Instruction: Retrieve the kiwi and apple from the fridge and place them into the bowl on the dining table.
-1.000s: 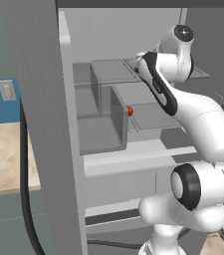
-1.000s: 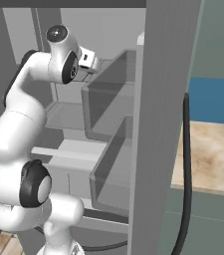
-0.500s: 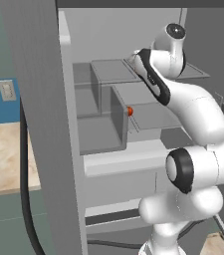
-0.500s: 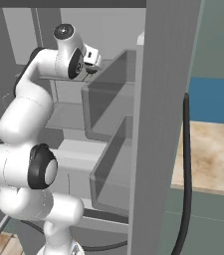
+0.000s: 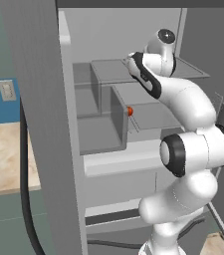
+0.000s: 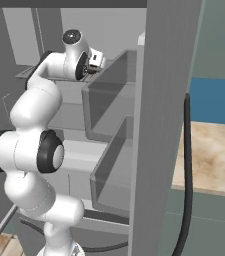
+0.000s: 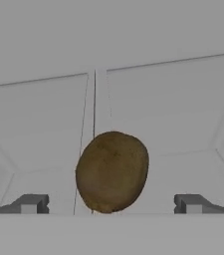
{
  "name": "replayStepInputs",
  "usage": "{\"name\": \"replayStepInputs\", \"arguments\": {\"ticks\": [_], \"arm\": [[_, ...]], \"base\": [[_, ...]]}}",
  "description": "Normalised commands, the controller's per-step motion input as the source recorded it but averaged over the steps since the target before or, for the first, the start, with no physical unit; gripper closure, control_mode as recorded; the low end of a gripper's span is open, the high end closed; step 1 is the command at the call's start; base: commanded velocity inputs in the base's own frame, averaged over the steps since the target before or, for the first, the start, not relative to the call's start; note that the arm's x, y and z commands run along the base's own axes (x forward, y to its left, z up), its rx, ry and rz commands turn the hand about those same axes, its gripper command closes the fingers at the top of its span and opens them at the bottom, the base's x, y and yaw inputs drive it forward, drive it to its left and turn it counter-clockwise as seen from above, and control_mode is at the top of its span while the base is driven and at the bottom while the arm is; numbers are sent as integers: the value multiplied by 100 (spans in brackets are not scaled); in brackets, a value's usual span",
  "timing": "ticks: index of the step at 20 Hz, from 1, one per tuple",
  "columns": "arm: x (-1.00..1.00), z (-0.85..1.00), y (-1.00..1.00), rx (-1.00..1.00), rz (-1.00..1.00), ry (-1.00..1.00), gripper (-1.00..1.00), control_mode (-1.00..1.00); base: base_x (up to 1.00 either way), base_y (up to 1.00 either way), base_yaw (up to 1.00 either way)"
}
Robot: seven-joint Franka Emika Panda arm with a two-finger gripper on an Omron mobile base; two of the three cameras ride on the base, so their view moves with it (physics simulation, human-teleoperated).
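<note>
You're looking at the tall grey steel fridge (image 5: pixel 39 124) standing open, with the white arm reaching onto an upper grey shelf (image 5: pixel 113 69), so the task is sitting at its very start: nothing is picked yet, both fruits are waiting inside. The beige marbled kitchen counter (image 6: pixel 214 155) is showing off to the side past the door. The small red-orange apple (image 5: pixel 130 111) is peeking out on a lower shelf, well apart from the hand. The brown oval kiwi (image 7: pixel 112 172) is lying on the shelf floor between the spread finger tips, untouched. The gripper (image 7: pixel 111 204) is standing wide apart, holding nothing. You're still needing to grab, carry and drop both fruits.
</note>
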Motion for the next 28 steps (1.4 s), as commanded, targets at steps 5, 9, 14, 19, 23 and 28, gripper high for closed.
{"name": "replayStepInputs", "arguments": {"ticks": [5,9,14,19,23,28], "arm": [[49,0,0,0,0,0,-100,-100],[28,-1,-2,0,0,0,-100,-100],[0,-7,-9,0,-3,0,-100,-100],[0,-21,-3,0,-4,0,-100,-100],[1,-38,0,0,-2,0,-100,-100],[1,-43,3,0,-1,0,-100,-100]], "base": [[0,0,0],[0,0,0],[0,0,0],[0,0,0],[0,0,0],[0,0,0]]}}
